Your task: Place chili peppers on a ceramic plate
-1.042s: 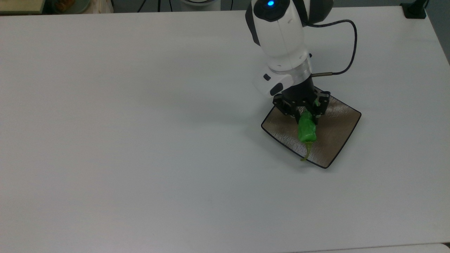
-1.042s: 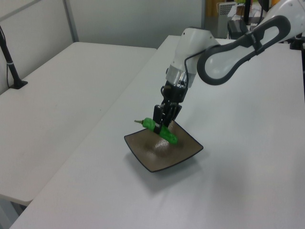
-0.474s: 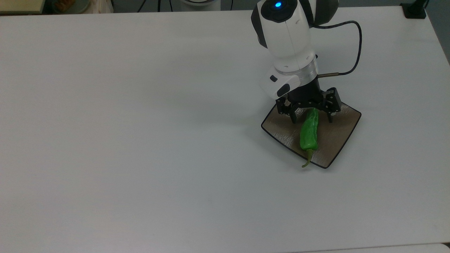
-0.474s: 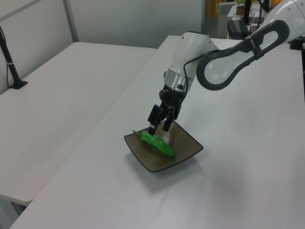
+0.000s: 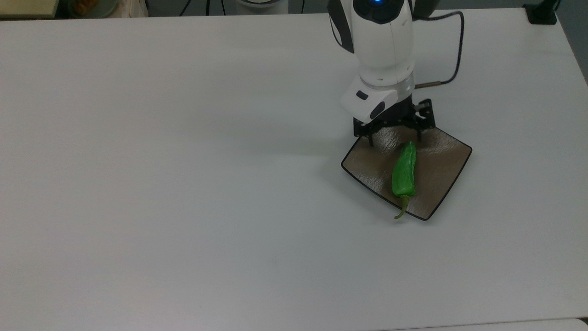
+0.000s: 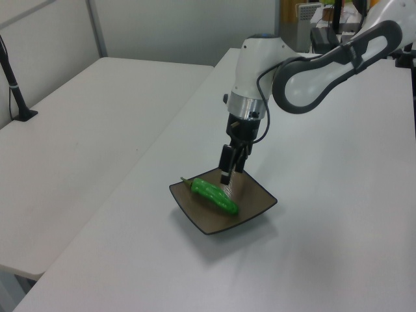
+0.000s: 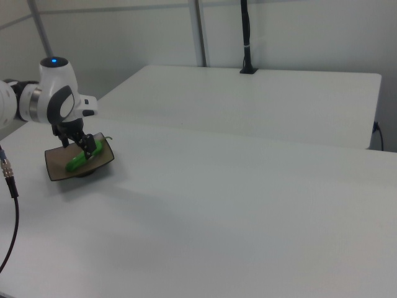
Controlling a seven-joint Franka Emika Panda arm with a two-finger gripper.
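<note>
Pepper (image 5: 404,171) lies flat across the brown square plate (image 5: 441,174), stem tip poking over the plate's near rim in the top view; bright green, wrinkled, long, thin curved stem. Looks light and soft, likely bruises if pinched hard, so grip mid-body across the width, not the stem. Hand (image 5: 394,133) hangs over the plate's far edge, fingers spread wide, holding nothing.
</note>
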